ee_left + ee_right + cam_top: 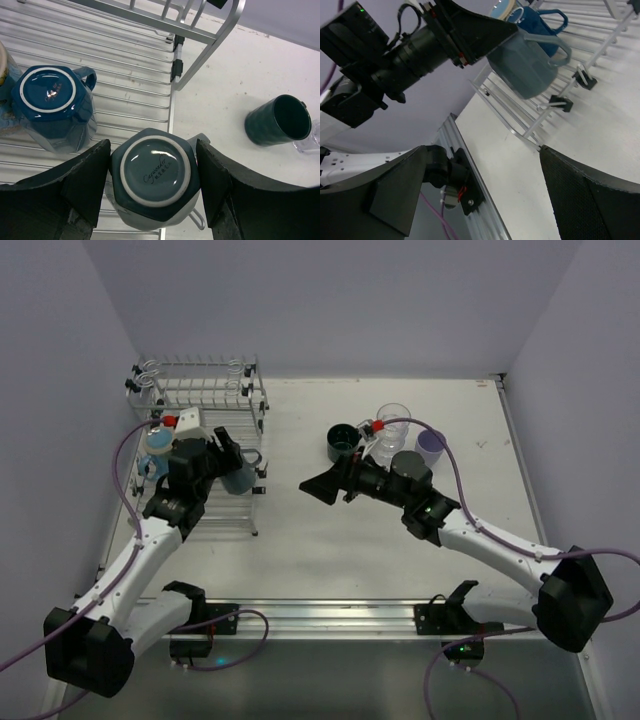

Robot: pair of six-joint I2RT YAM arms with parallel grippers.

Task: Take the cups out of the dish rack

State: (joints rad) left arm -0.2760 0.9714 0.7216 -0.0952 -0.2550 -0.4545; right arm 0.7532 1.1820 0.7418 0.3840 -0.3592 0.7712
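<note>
The dish rack [205,400] stands at the far left. My left gripper [232,462] is shut on a grey mug [242,478], upside down, at the rack's right edge; in the left wrist view both fingers press the grey mug [155,177] from either side, and the right wrist view shows it [527,67] raised off the wires. A blue mug [52,105] sits upside down on the rack [130,75]. A light blue cup [156,445] stands at the rack's left. My right gripper [322,485] is open and empty over the table's middle.
On the table right of the rack stand a dark green mug [343,443], a clear glass tumbler [392,423] and a lavender cup [432,446], close under my right arm. An aluminium rail [330,615] runs along the near edge.
</note>
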